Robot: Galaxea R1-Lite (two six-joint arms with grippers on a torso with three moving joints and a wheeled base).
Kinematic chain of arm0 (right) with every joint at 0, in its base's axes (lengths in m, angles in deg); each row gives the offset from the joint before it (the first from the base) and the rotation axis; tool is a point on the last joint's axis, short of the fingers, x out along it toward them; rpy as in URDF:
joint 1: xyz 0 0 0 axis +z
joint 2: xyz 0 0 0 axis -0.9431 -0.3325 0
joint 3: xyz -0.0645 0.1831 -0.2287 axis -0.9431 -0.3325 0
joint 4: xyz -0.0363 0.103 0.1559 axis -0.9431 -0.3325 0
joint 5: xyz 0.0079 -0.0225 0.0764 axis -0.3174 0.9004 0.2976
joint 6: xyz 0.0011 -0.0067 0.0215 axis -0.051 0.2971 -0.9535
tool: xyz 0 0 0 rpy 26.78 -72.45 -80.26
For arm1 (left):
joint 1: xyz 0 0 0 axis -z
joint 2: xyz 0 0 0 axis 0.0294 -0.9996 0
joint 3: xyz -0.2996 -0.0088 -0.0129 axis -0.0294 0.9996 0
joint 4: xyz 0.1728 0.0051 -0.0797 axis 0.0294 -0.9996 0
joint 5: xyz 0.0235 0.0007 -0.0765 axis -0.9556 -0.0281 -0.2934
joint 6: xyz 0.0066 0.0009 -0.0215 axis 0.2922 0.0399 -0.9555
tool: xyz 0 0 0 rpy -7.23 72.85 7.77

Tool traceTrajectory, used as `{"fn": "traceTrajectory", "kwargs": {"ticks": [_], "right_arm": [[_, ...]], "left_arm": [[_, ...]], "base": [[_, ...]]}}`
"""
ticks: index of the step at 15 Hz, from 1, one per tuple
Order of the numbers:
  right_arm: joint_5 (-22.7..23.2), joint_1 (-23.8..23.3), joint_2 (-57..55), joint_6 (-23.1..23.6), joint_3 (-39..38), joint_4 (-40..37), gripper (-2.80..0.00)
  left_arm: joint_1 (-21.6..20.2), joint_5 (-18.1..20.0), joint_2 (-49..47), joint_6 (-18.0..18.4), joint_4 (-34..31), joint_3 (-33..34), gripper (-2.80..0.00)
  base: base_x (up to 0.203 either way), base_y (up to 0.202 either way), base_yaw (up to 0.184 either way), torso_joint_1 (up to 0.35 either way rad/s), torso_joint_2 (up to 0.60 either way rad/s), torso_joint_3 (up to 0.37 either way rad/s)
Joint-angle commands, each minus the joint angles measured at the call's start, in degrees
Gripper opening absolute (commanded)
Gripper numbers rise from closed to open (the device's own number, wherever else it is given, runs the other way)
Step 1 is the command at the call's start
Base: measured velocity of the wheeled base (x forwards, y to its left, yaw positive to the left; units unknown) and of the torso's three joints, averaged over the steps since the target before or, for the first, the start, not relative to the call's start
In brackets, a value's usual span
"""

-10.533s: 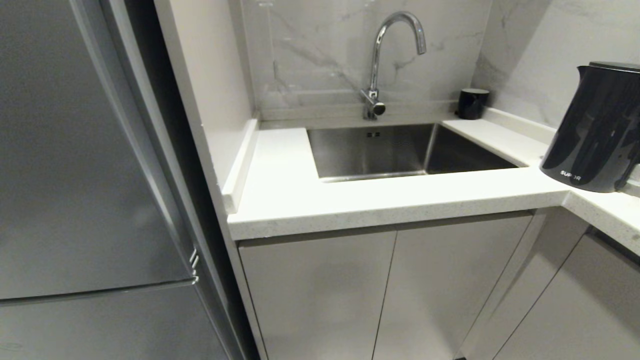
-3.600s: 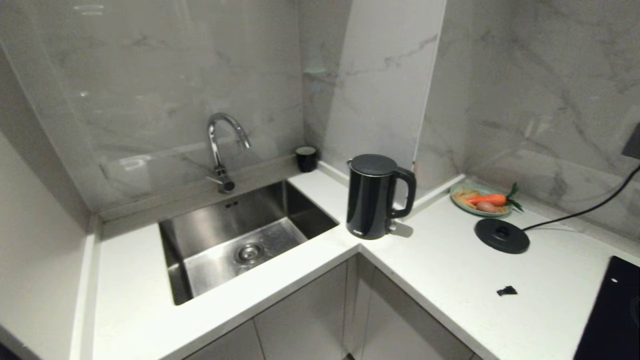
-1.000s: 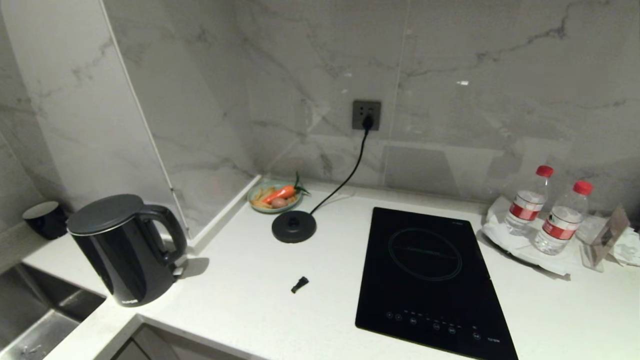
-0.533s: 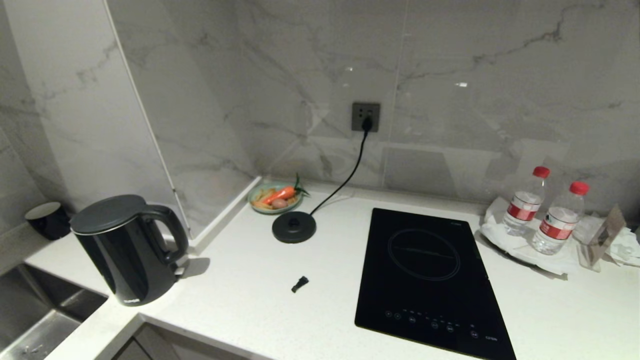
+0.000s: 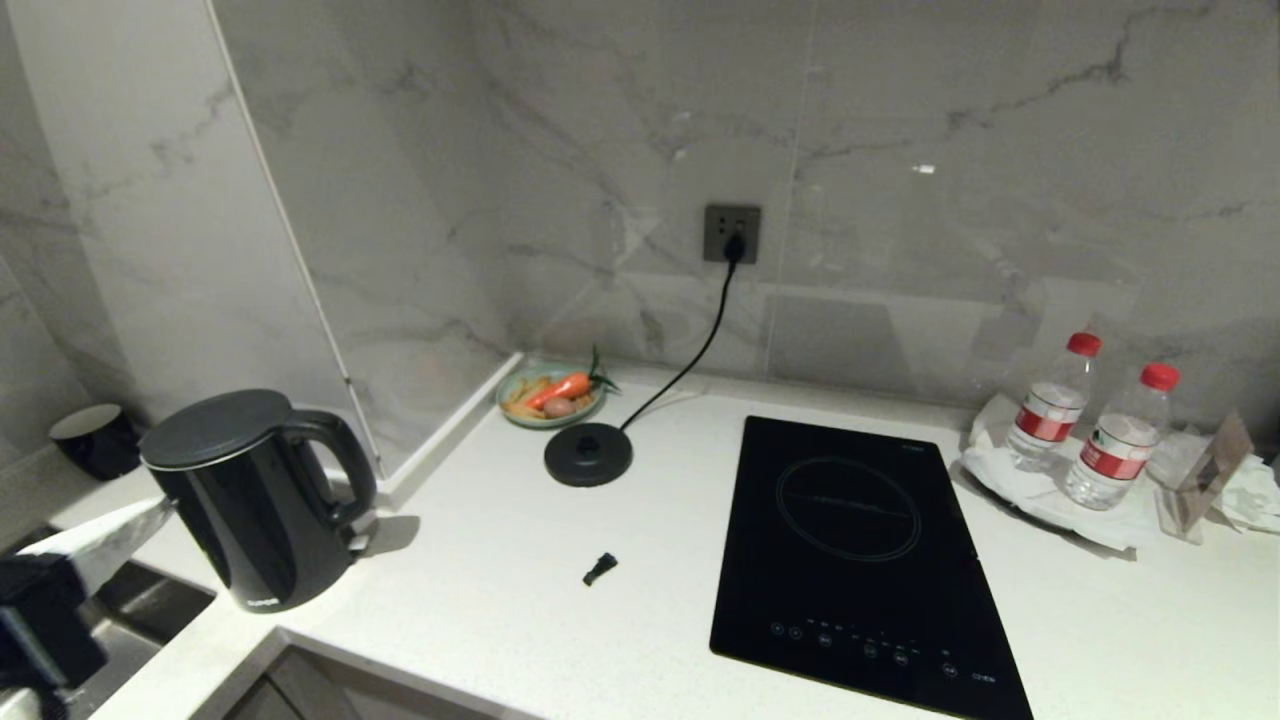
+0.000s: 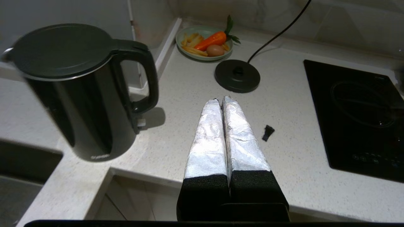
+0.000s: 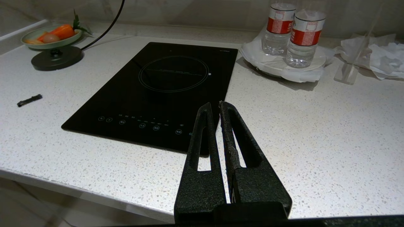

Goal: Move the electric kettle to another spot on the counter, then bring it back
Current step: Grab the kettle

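A black induction hob point(image 5: 855, 545) lies flat, two red-capped water bottles point(image 5: 1085, 425) beside it. A corded base disc point(image 5: 588, 454) sits near a plate of vegetables point(image 5: 551, 394).

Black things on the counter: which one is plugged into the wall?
The flat round base disc: its cord runs up to the wall socket. The electric kettle and small cup have none.

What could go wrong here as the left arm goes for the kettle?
1. The electric kettle stands at the counter corner beside the sink; a sideways nudge might tip it in.
2. The left gripper is shut, so it would likely push the handle, not grasp it.
3. The corded base and small black piece lie in the path only if the arm overshoots.
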Motion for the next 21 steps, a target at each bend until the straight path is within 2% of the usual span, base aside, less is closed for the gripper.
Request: {"fn": "traceTrajectory", "kwargs": {"ticks": [1,3,5,7,10,11,12,14,17,18,21], "right_arm": [[0.02,0.00,0.00,0.03,0.00,0.00,-2.80],[0.02,0.00,0.00,0.03,0.00,0.00,-2.80],[0.02,0.00,0.00,0.03,0.00,0.00,-2.80],[0.02,0.00,0.00,-0.03,0.00,0.00,-2.80],[0.02,0.00,0.00,0.03,0.00,0.00,-2.80],[0.02,0.00,0.00,0.03,0.00,0.00,-2.80],[0.02,0.00,0.00,-0.03,0.00,0.00,-2.80],[0.02,0.00,0.00,-0.06,0.00,0.00,-2.80],[0.02,0.00,0.00,0.03,0.00,0.00,-2.80],[0.02,0.00,0.00,0.03,0.00,0.00,-2.80],[0.02,0.00,0.00,0.03,0.00,0.00,-2.80]], "left_arm": [[6.06,-5.06,-21.93,-0.70,12.70,-0.33,-2.80],[11.29,-11.44,-34.00,-1.38,25.10,-0.50,-2.80],[14.16,-15.36,-43.06,-1.81,36.84,-0.50,-2.80],[15.34,-17.56,-48.88,-2.46,43.09,-0.58,-2.80],[14.81,-18.36,-54.63,-3.49,49.75,-1.19,-2.80],[14.08,-18.48,-56.10,-3.49,51.37,-0.79,-1.70],[13.37,-18.63,-56.45,-3.51,52.18,0.51,0.00],[11.15,-19.20,-57.16,-3.49,52.34,2.09,0.00],[4.52,-17.48,-58.96,-3.32,52.49,1.87,0.00],[3.37,-15.34,-59.36,-3.33,52.51,1.69,0.00],[1.98,-14.78,-61.88,-3.34,52.56,-1.76,0.00]], "base": [[0.000,0.000,0.000,0.000,0.00,0.000],[0.000,0.000,0.000,0.000,0.00,0.000],[0.000,0.000,0.000,0.000,0.00,0.000],[0.000,0.000,0.000,0.000,0.00,0.000],[0.000,0.000,0.000,0.000,0.00,0.000],[0.000,0.000,0.000,0.000,0.00,0.000],[0.000,0.000,0.000,0.000,0.00,0.000],[0.000,0.000,0.000,0.000,0.00,0.000],[0.000,0.000,0.000,0.000,0.00,0.000],[0.000,0.000,0.000,0.000,0.00,0.000],[0.000,0.000,0.000,0.000,0.00,0.000]]}}
